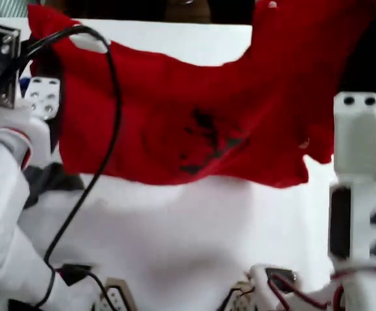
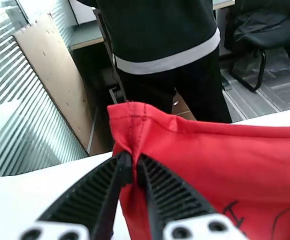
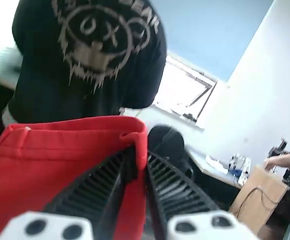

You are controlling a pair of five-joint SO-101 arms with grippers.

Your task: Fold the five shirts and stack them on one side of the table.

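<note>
The red shirt [image 1: 194, 123] is held up, spread from left to right over the far part of the white bench [image 1: 175, 246], with a dark print near its middle. The left gripper [image 2: 132, 167] is closed on a hemmed corner at the left end of the shirt, and the right gripper [image 3: 137, 160] is closed on a folded edge at the right end. A dark piece of fabric [image 1: 48, 178] lies on the bench at the left, just below the shirt's lower edge.
</note>
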